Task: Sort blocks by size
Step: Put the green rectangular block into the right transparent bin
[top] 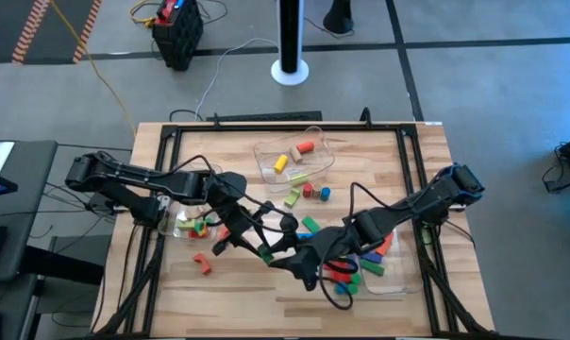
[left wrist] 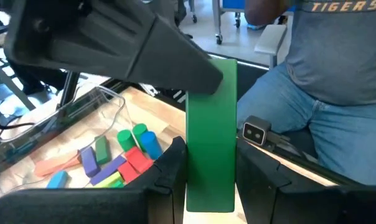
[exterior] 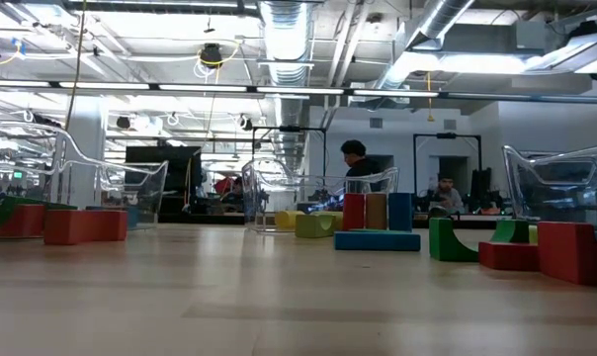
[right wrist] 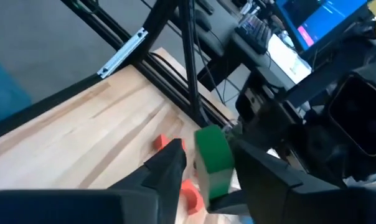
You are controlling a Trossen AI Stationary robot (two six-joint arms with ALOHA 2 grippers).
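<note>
Between the 2 meeting arms a block (top: 266, 254) hangs above the table (top: 427, 151), bins (top: 294, 156) behind.

overhead, table-level, two close wrist views

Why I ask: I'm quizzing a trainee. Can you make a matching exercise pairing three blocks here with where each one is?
Things:
1. green bar
2. yellow block
3. red arch

Places:
A. inside the clear bin at the table's back
B. lying on the bare table, left front
C. gripped by the left gripper

Pairs: 1-C, 2-A, 3-B
</note>
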